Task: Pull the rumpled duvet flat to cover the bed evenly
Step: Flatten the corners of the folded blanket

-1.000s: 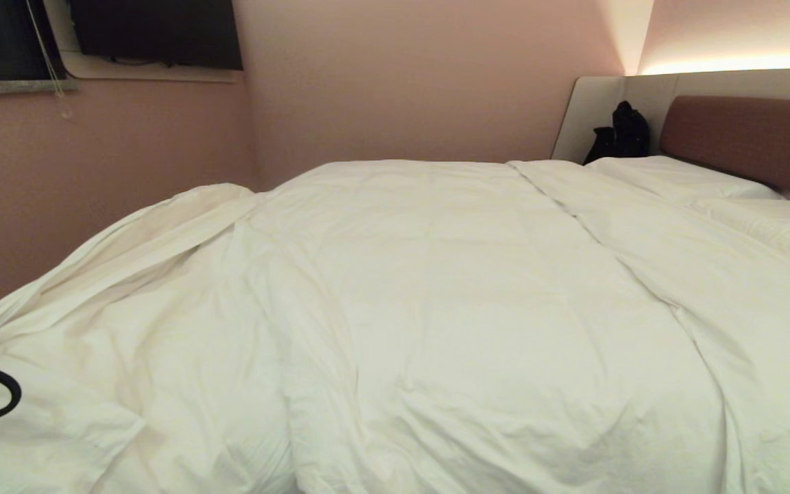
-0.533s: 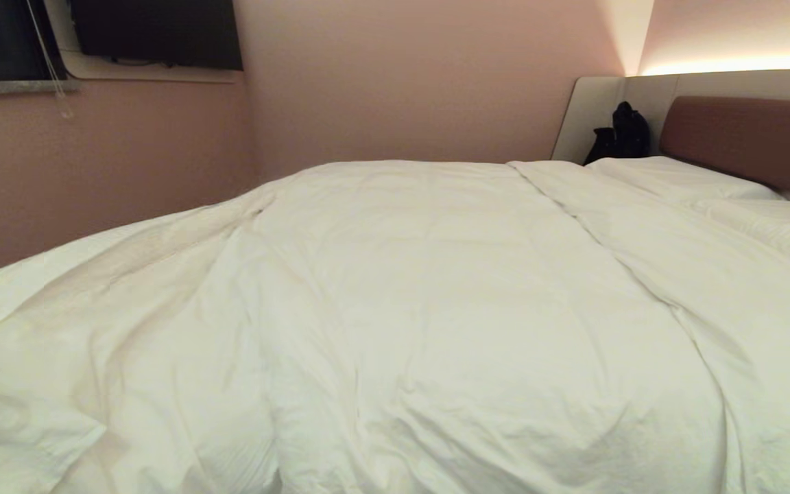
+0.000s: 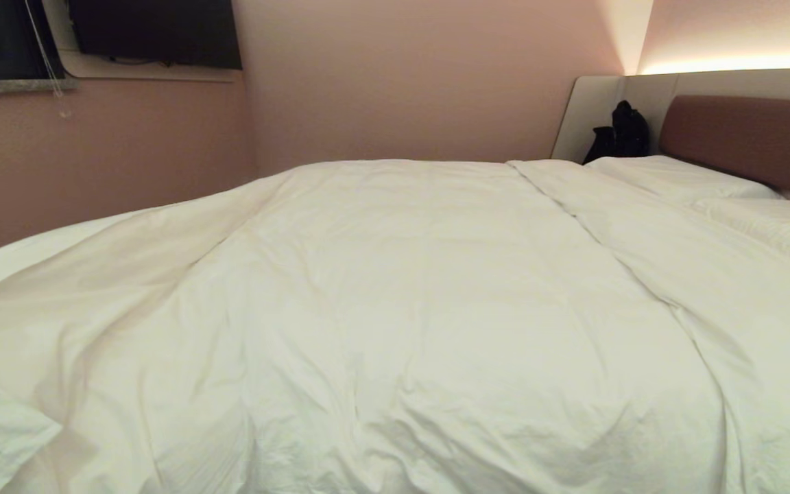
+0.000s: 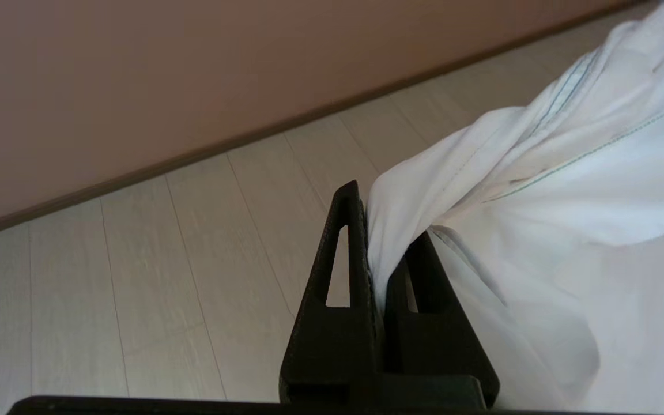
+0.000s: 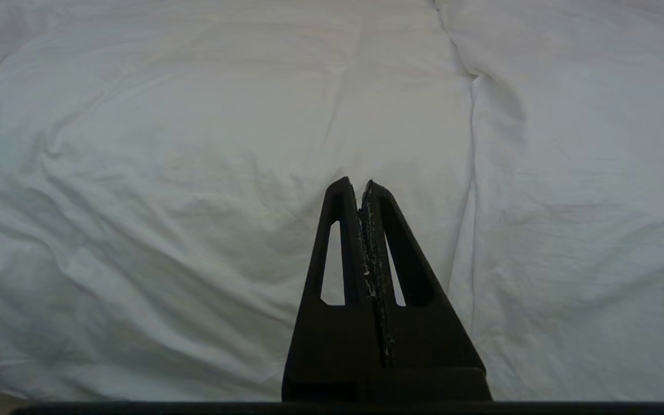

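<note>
one duvet [image 3: 395,309] lies on one bed [image 3: 751,137]. two pillows show by the headboard, the nearer pillow [image 3: 779,219] and the farther pillow [image 3: 676,175]. one black bag [image 3: 620,132] sits in the corner. two grippers appear: one left gripper [image 4: 381,230] and one right gripper [image 5: 361,187].

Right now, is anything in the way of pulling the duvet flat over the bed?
Nothing visible. The left gripper is shut on the duvet's edge, out over bare floor. The right gripper hangs shut above the duvet, holding nothing.
</note>
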Robot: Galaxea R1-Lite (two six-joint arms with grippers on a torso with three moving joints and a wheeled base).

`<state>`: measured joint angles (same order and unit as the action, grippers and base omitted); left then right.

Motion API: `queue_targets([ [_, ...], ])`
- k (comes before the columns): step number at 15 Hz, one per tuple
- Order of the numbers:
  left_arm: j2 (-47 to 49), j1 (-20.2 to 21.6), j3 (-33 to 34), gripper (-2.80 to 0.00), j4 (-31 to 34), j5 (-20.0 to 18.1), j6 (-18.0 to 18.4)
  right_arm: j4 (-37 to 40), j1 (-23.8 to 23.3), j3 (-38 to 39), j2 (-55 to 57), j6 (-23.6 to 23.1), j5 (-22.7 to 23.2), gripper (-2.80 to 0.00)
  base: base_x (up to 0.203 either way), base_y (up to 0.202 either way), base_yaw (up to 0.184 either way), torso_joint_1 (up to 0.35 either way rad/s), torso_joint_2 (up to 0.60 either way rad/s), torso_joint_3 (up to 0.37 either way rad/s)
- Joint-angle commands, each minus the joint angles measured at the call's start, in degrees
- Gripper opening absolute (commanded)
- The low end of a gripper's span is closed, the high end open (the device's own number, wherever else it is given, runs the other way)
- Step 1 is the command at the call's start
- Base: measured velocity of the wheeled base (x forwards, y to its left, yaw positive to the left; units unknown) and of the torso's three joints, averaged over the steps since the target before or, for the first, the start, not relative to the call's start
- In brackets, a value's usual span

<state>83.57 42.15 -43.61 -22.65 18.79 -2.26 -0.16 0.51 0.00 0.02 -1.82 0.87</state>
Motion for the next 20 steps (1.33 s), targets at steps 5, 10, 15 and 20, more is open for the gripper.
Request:
queue_targets([
  [5,2.82,0.48,-2.62,-2.80,-4.27,0.29,5.79,-0.02,0.02,0.00,0.06,-0.02,0.01,-2.80,0.000,0.000,0.000,0.000,0.00,0.000],
  [10,6.07,0.94,-2.64,-2.80,-16.53,1.12,11.22,-0.02,0.02,0.00,0.06,-0.02,0.01,-2.80,0.000,0.000,0.000,0.000,0.00,0.000],
  [15,6.87,1.98,-3.41,-2.80,-19.19,1.69,13.24,-0.02,0.02,0.00,0.06,-0.02,0.01,-2.80,0.000,0.000,0.000,0.000,0.00,0.000],
  [20,9.49,3.86,-3.04,-2.80,-25.73,1.69,17.59,-0.02,0.02,0.00,0.06,-0.02,0.01,-2.80,0.000,0.000,0.000,0.000,0.00,0.000],
])
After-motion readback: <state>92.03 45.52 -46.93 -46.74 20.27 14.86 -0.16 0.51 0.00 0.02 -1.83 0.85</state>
